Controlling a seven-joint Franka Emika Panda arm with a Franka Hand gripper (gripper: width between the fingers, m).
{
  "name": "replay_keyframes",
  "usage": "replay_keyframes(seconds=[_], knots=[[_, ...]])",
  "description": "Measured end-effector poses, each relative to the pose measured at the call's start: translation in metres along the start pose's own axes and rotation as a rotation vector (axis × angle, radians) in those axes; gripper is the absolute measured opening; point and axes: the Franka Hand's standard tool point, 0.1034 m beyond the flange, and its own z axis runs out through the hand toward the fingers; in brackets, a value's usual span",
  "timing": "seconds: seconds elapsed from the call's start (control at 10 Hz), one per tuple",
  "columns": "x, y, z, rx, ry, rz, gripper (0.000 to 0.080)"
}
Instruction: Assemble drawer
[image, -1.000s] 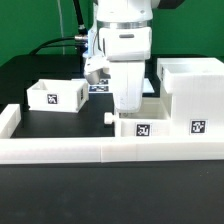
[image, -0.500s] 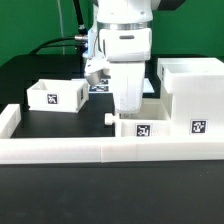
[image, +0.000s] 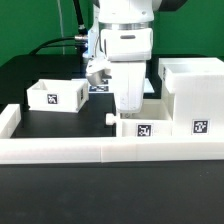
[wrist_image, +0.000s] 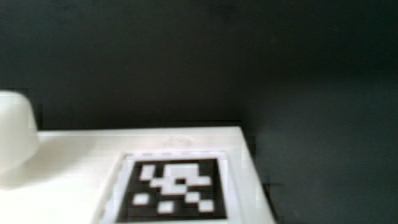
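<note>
Black table (image: 60, 125) fills the exterior view, fenced at six o'clock by a low white border wall (image: 100, 152). The pincer (image: 128, 107) hangs low over the near tray (image: 160, 129), which lies against that wall with its knob (image: 108, 118) pointing to nine o'clock. The tall case (image: 190, 85) stands just beside that tray at about two o'clock from the pincer. The second tray (image: 55, 95) sits well apart at ten o'clock.

I cannot tell whether the pincer is spread or pinching, because the arm's body hides the tips. The wrist view shows only a white face with a tag (wrist_image: 175, 187) against the dark table.

The step looks like moving the near tray to feed it into the case. To do it well, the tips should be closed on the tray. The tray should be kept level and lifted clear of the border wall, then lined up with the case opening before it is pushed.

Compared with half a second ago, nothing has visibly shifted, neither the arm nor the parts.
</note>
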Motion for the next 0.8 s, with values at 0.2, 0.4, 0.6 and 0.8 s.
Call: replay_keyframes(seconds=[0.2, 0.4, 0.6, 0.8], knots=[[-0.0001, -0.0014, 0.0013, -0.011, 0.001, 0.000, 0.0041], [0.0019, -0.0019, 0.0021, -0.010, 0.001, -0.007, 0.0042], [0.0030, -0.0018, 0.0020, -0.012, -0.004, -0.024, 0.0042], [0.0040, -0.0015, 0.0017, -0.010, -0.005, -0.021, 0.0042]])
